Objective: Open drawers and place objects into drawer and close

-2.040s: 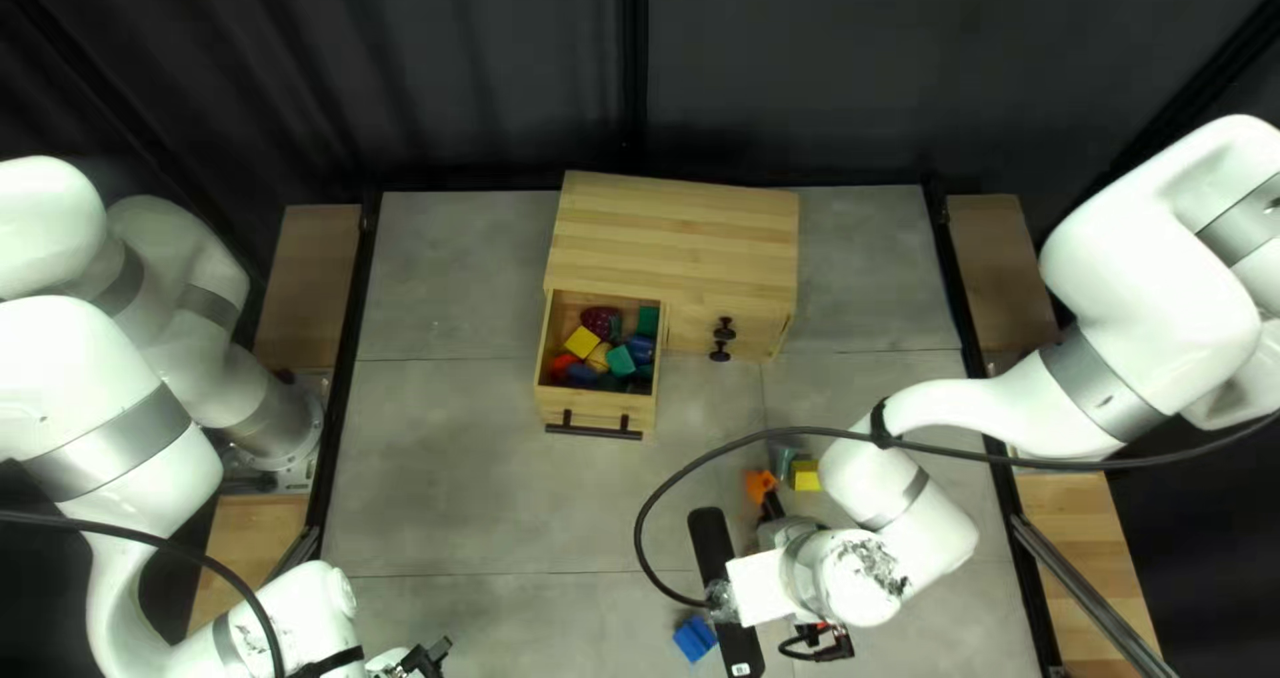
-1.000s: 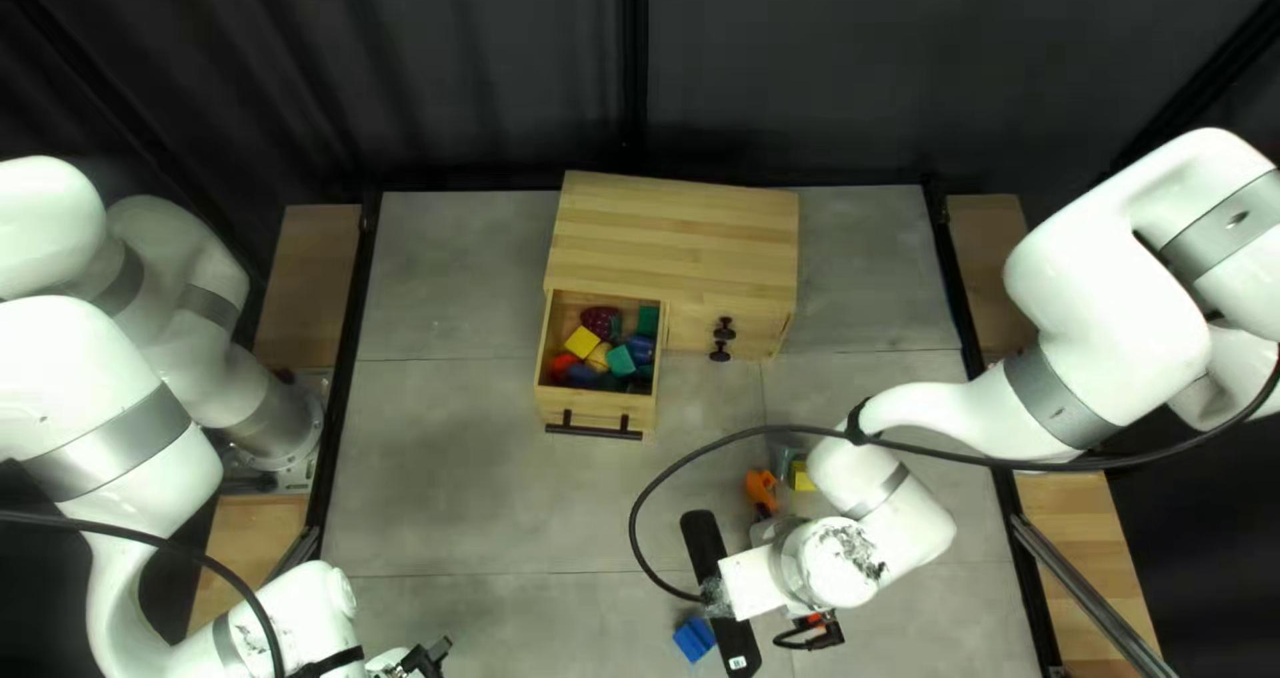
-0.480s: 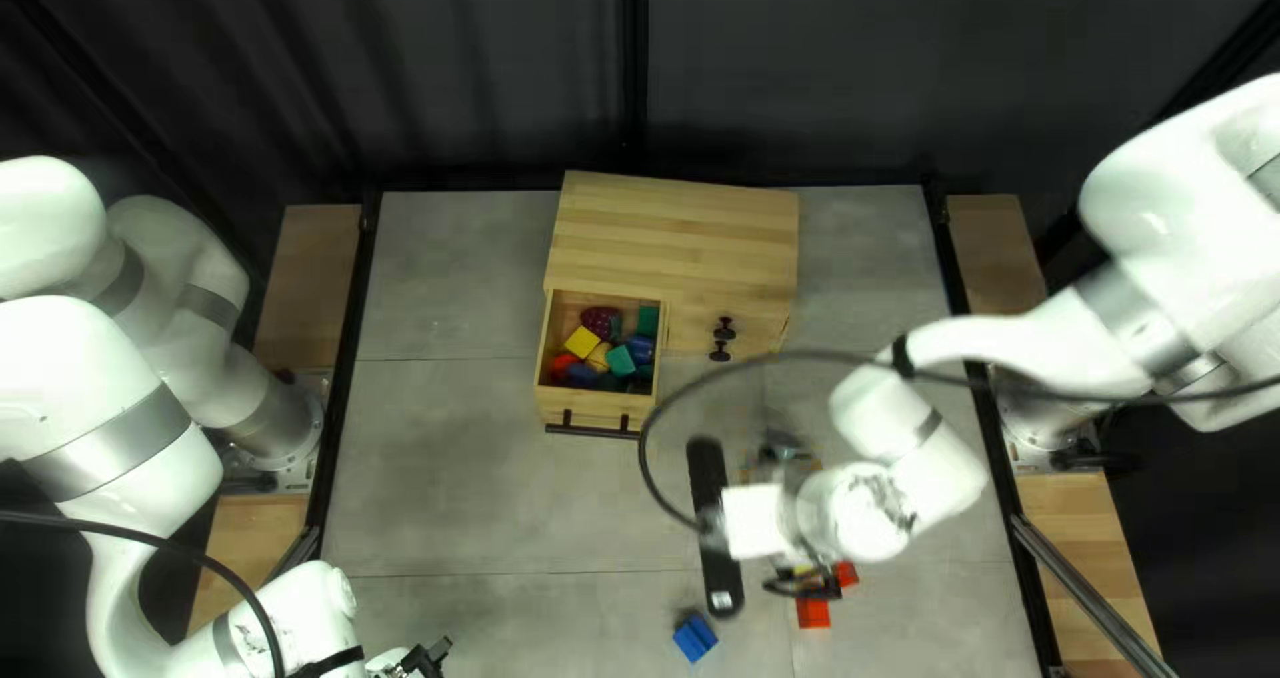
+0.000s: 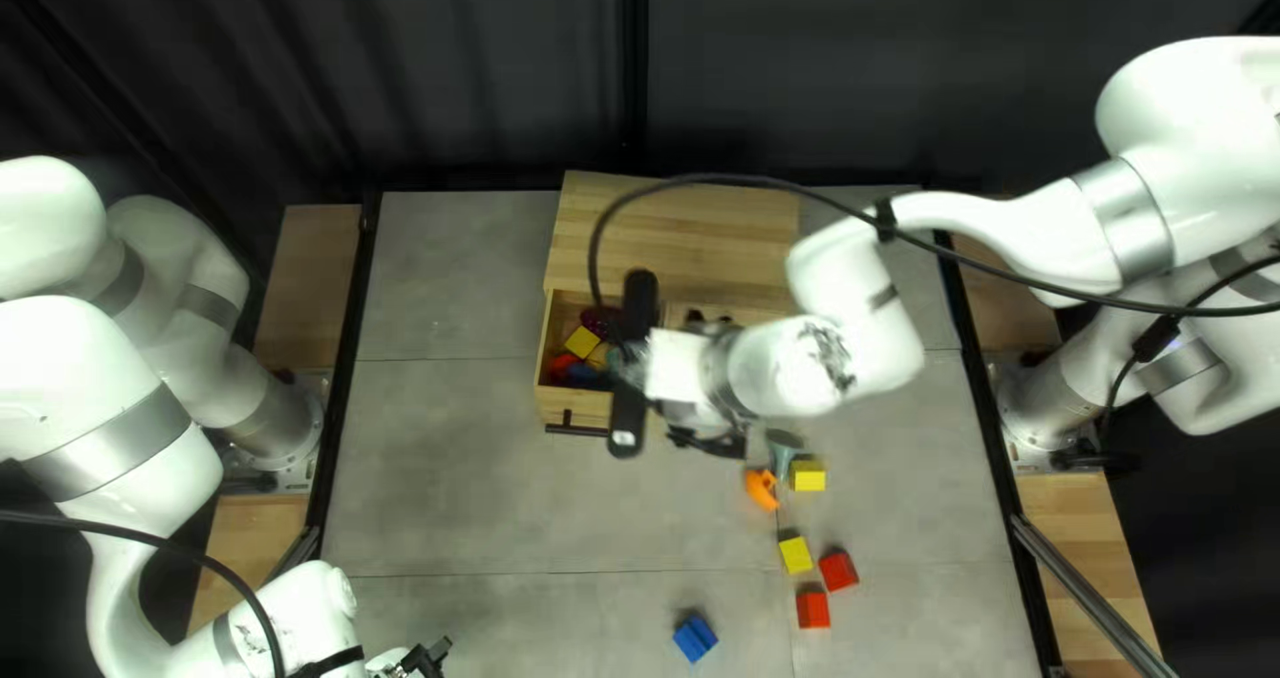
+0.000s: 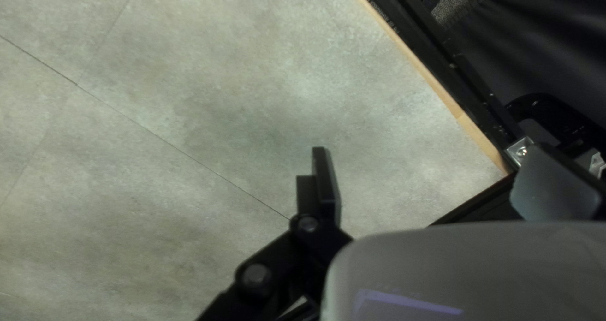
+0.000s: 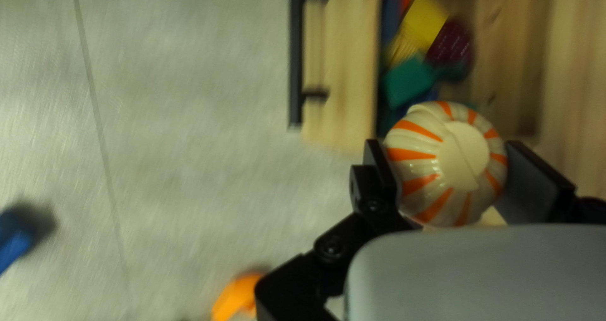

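Over the open drawer's right side, my right gripper [image 4: 707,436] is partly hidden under its wrist in the top left view. In the right wrist view my right gripper [image 6: 445,160] is shut on a cream-and-orange striped round object [image 6: 448,169], beside the drawer [image 6: 344,56]. Inside the drawer [image 4: 567,406] lie several coloured pieces, among them a yellow block [image 4: 582,342]. The wooden cabinet [image 4: 680,205] stands behind. At the bottom left of the top left view is my left gripper [image 4: 430,657]; in its wrist view my left gripper [image 5: 429,163] is open, holding nothing.
On the table [image 4: 454,492] in the top left view are an orange piece [image 4: 760,489], a grey-green funnel-like piece [image 4: 783,454], yellow blocks [image 4: 808,476] [image 4: 795,554], red blocks [image 4: 838,572] [image 4: 812,610] and a blue block [image 4: 695,638]. A black cable loops over the cabinet.
My right arm has swung up the top left view, from the table's near part to the drawer and cabinet, uncovering the loose blocks. The left arm has stayed still.
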Robot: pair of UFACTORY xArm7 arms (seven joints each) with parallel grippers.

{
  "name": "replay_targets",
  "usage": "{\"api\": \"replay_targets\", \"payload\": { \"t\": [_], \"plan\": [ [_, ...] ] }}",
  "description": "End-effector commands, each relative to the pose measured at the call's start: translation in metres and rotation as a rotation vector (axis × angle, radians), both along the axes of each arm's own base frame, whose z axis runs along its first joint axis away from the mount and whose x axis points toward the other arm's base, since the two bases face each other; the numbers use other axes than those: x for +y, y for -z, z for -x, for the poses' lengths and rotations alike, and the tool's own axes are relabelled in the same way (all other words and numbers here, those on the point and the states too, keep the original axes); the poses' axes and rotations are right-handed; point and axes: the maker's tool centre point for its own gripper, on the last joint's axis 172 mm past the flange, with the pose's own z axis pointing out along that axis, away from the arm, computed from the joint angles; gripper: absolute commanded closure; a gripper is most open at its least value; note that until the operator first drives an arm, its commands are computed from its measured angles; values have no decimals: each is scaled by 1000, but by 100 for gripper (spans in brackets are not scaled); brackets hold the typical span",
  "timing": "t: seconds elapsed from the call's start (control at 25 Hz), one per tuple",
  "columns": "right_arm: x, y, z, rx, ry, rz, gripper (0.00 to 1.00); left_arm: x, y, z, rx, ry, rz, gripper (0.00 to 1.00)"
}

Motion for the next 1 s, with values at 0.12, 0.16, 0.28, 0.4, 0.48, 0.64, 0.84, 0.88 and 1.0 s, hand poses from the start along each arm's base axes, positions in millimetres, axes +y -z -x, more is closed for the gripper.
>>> {"api": "replay_targets", "payload": {
  "t": [0.12, 0.16, 0.28, 0.4, 0.48, 0.64, 0.84, 0.88, 1.0],
  "plan": [
    [-23, 17, -24, -63, 10, -3, 0, 0, 0, 0, 0, 0, 0, 0],
    [-24, 17, -23, -72, 21, -6, 0, 0, 0, 0, 0, 0, 0, 0],
    [-16, 10, -14, -94, 52, -9, 0, 0, 0, 0, 0, 0, 0, 0],
    [15, 4, 4, -100, 73, -13, 0, 0, 0, 0, 0, 0, 0, 0],
    [58, 7, 23, -81, 82, -34, 0, 0, 0, 0, 0, 0, 0, 0],
    [136, 23, 53, 7, 3, -39, 0, 0, 0, 0, 0, 0, 0, 0],
    [208, 48, 91, 166, -162, 4, 0, 0, 0, 0, 0, 0, 0, 0],
    [217, 56, 98, 199, -189, 11, 0, 0, 0, 0, 0, 0, 0, 0],
    [242, 75, 110, 279, -267, 26, 0, 0, 0, 0, 0, 0, 0, 0]
  ]
}}
